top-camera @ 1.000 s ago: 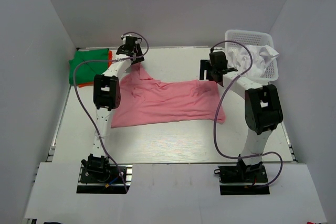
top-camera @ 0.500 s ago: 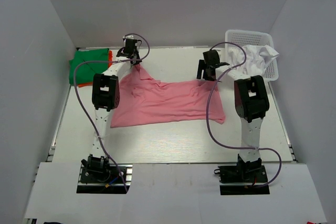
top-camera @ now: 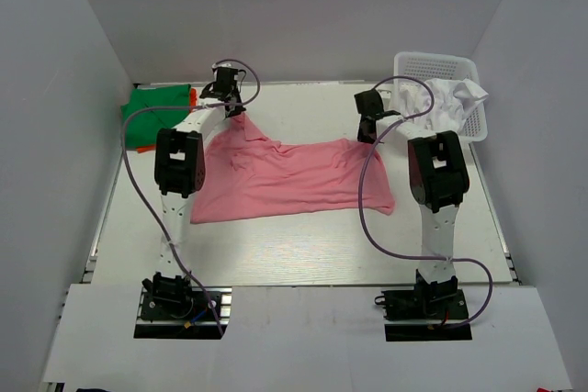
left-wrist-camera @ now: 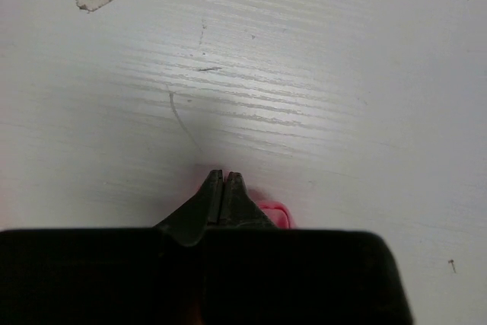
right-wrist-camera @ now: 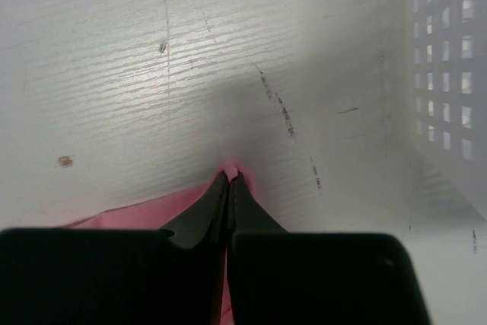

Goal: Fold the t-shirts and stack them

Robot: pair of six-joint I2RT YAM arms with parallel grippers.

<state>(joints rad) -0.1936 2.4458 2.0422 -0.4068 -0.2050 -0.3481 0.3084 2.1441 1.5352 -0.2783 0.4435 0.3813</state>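
**Pink t-shirt (top-camera: 294, 179) gripped at its two far corners**

The pink t-shirt lies spread across the middle of the desk (top-camera: 303, 245). The left end effector (left-wrist-camera: 223, 178) is clenched on its far-left corner, fingers pressed together with a fold of pink beside them. The right end effector (right-wrist-camera: 230, 175) is clamped on the far-right corner. A green folded shirt (top-camera: 156, 115) sits at the desk's far-left corner. A white basket (top-camera: 464, 66) holding white cloth (top-camera: 450, 98) stands at the far-right corner.

We see a pink t-shirt (top-camera: 294, 176) spread wrinkled across the table (top-camera: 303, 245), its far corners pinched. A folded green shirt (top-camera: 156, 98) lies far left (orange cloth (top-camera: 192, 96) at its edge), and white shirts (top-camera: 455, 98) fill the basket (top-camera: 432, 60).
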